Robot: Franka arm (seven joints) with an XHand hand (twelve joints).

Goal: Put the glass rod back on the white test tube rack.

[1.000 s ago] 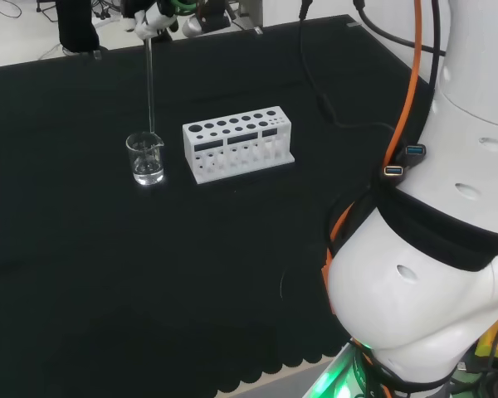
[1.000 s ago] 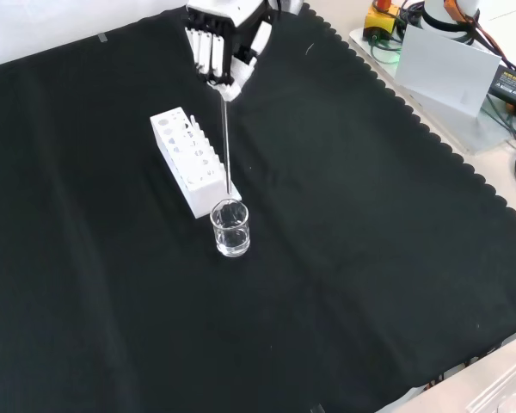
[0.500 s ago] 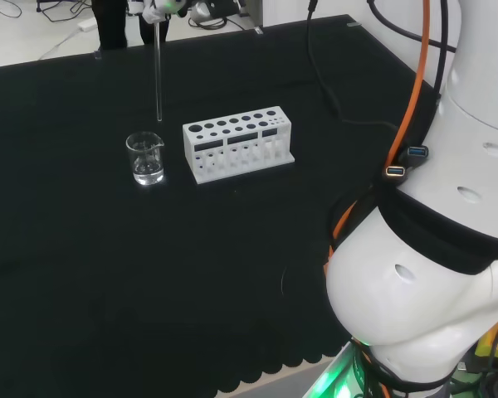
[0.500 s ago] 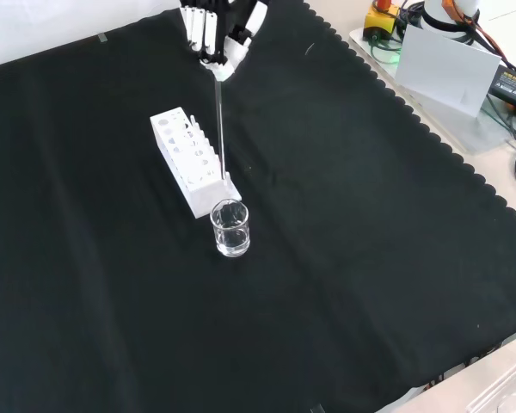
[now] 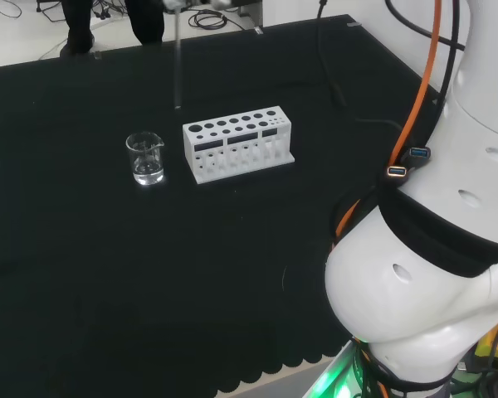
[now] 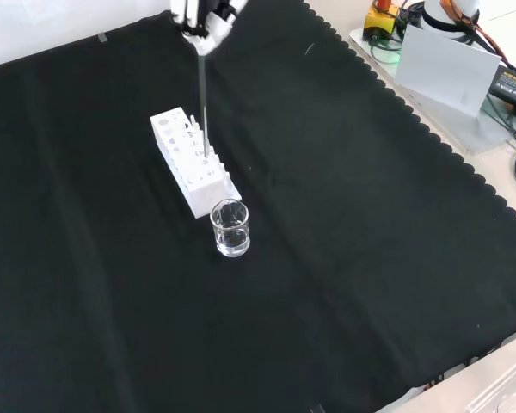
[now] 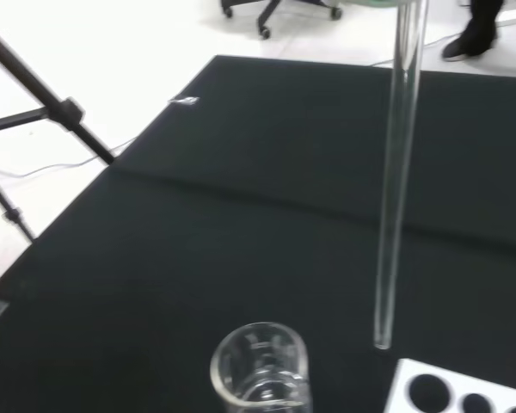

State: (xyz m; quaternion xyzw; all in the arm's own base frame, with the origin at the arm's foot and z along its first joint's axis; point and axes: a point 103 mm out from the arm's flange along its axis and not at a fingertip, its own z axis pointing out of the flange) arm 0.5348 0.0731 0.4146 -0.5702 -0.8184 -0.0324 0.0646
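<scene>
One black tabletop (image 6: 370, 258), then the white rack (image 6: 187, 160), then the beaker (image 6: 230, 228). My hand (image 6: 199, 15) pinches the glass rod (image 6: 203, 103) upright above the rack's beaker end. If the tip misses a hole, I judge it could strike the rack's top and slip.

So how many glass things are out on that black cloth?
2 that I can plainly see: a small beaker beside the white rack, and a glass rod hanging from the robot hand. Clear ware may hide.
</scene>
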